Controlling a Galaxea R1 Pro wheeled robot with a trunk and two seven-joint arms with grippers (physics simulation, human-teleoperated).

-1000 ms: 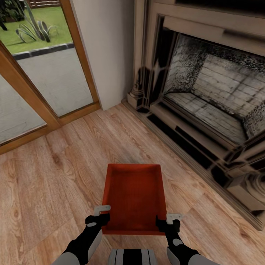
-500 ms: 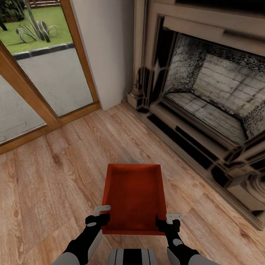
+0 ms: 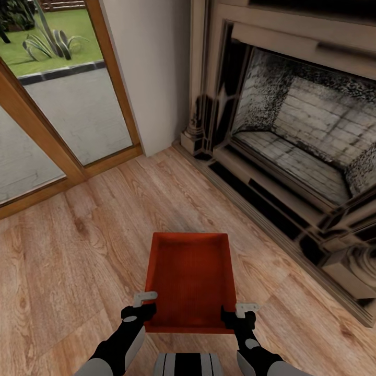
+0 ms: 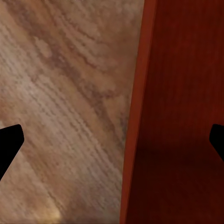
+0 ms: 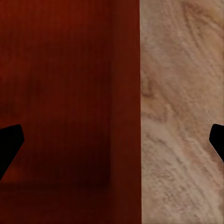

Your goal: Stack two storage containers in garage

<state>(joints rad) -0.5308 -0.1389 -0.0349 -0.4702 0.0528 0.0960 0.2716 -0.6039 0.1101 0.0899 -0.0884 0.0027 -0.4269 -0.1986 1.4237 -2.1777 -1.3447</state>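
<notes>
Head view looks down over both my arms at one orange-red storage container (image 3: 189, 279), which I hold low in front of my trunk above the light wood-plank floor (image 3: 68, 261) of the living room. My left gripper (image 3: 140, 308) sits at the near left corner of the bin and my right gripper (image 3: 240, 314) at the near right corner. In my left wrist view the bin's left wall (image 4: 135, 140) runs between my two dark fingertips (image 4: 9, 142), one tip outside over the planks and the other inside over the red interior; the jaws straddle the wall spread wide, with clear gaps on both sides. My right wrist view shows the same on the other side: the right wall (image 5: 126, 116) stands between my fingertips (image 5: 9, 144), one over the red inside, one over the wood, jaws apart and not pressing the wall. Whether the bin rests on the planks or hangs from my grippers, I cannot tell. Ahead to the right stands the fireplace (image 3: 292, 136) with its brick-lined hearth, and ahead to the left the wood-framed glass door (image 3: 68, 115), with lawn and pavement beyond it.
</notes>
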